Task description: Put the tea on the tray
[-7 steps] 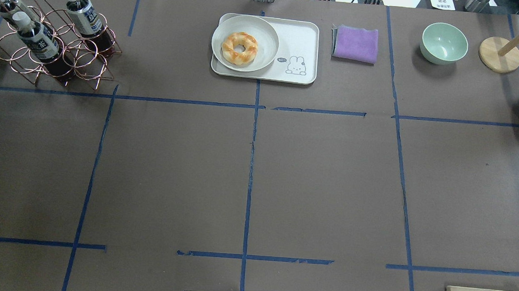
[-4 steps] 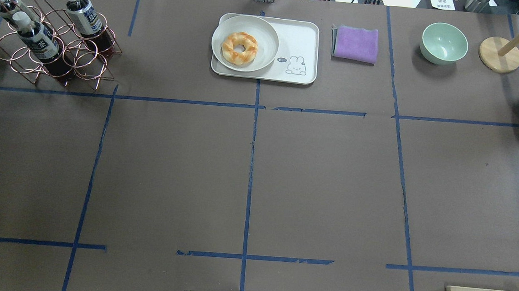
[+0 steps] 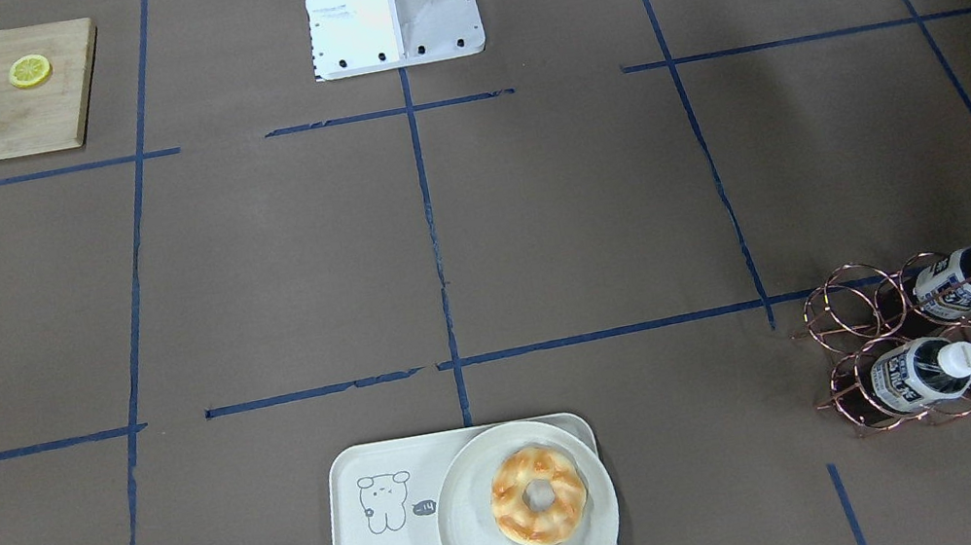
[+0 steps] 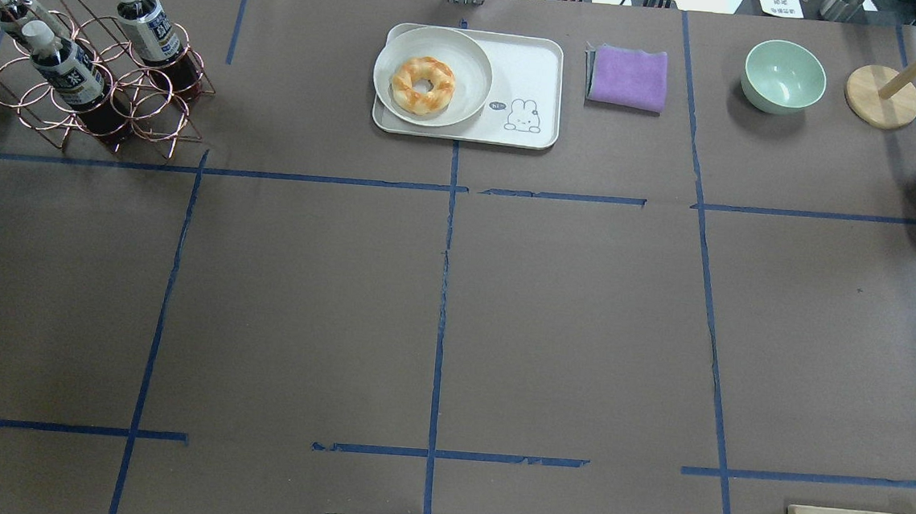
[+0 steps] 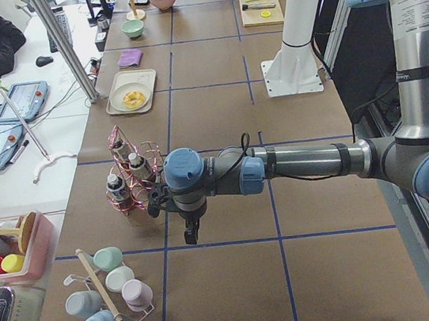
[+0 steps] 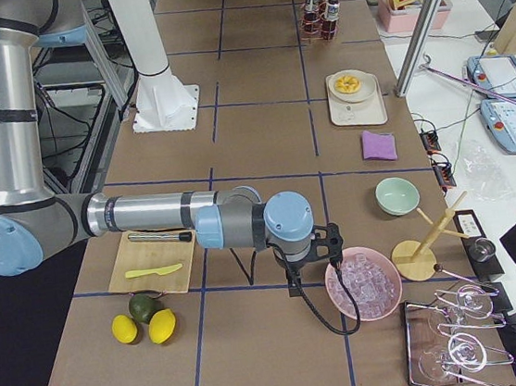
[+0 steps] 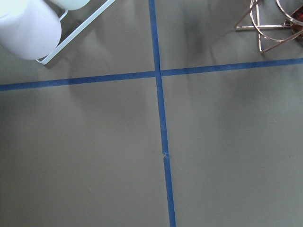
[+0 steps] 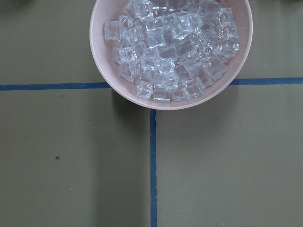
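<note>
tea: three alike (image 4: 152, 26); small plastic bottles, dark brown drink, white screw caps, white labels with dark print
tea position: all three stand tilted in a copper wire rack (image 4: 150, 102), at the table's far left corner in the overhead view
tray: cream, rounded rectangle, low rim, line-drawn rabbit in one corner (image 4: 537, 69); at the far edge of the table near its middle, well apart from the rack
on tray: round plate (image 4: 474, 81) with a doughnut (image 4: 422, 85), covering the tray's left half in the overhead view; the rabbit half is bare
left gripper: (image 5: 190, 234) points down over the table, just beside the rack on the robot's side, not touching it. The left wrist view shows only a rack corner at its top right and mugs (image 7: 28, 26) at its top left
left gripper state: shows in the side view only, cannot tell whether the fingers are apart or together
right gripper: (image 6: 292, 284) hangs near a pink bowl of ice (image 8: 98, 47), at the opposite end of the table from the tea
right gripper state: cannot tell, same reason
</note>
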{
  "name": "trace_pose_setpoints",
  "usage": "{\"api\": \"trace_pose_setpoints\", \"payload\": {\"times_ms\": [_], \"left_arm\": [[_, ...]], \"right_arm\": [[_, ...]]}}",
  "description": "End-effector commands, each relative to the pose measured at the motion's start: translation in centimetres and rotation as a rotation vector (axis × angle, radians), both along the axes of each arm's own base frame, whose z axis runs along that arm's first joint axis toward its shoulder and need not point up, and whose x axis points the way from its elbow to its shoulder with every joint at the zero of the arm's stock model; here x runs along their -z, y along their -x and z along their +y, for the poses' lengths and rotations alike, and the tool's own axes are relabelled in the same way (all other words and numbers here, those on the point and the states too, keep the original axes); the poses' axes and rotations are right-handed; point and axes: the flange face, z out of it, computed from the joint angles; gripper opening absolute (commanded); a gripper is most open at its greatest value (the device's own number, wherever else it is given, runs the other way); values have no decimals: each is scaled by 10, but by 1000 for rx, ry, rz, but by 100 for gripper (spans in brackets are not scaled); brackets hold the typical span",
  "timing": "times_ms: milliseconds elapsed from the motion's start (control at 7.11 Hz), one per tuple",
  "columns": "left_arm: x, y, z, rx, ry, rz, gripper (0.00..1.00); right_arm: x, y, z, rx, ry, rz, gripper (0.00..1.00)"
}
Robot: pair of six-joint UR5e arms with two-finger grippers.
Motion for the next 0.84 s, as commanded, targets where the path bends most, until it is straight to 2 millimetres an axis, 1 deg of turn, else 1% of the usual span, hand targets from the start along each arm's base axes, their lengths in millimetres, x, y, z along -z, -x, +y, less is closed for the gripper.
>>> {"api": "trace_pose_setpoints", "payload": {"times_ms": [0, 141, 281, 422, 563, 704], "left_arm": [[23, 0, -8, 73, -85, 16, 100], [35, 0, -9, 127, -145, 33, 100], [46, -3, -7, 169, -202, 60, 100], [55, -6, -8, 213, -221, 89, 100], [66, -18, -10, 232, -245, 119, 100], [77, -35, -11, 267, -230, 166, 100]], "right_arm": [[5, 0, -1, 0, -11, 1, 100], [14, 0, -2, 0, -30, 3, 100], [16, 0, -2, -1, -31, 3, 100], [17, 0, -2, -2, -31, 3, 100], [16, 0, -3, 0, -31, 4, 100], [26, 0, -5, -1, -49, 1, 100]]}}
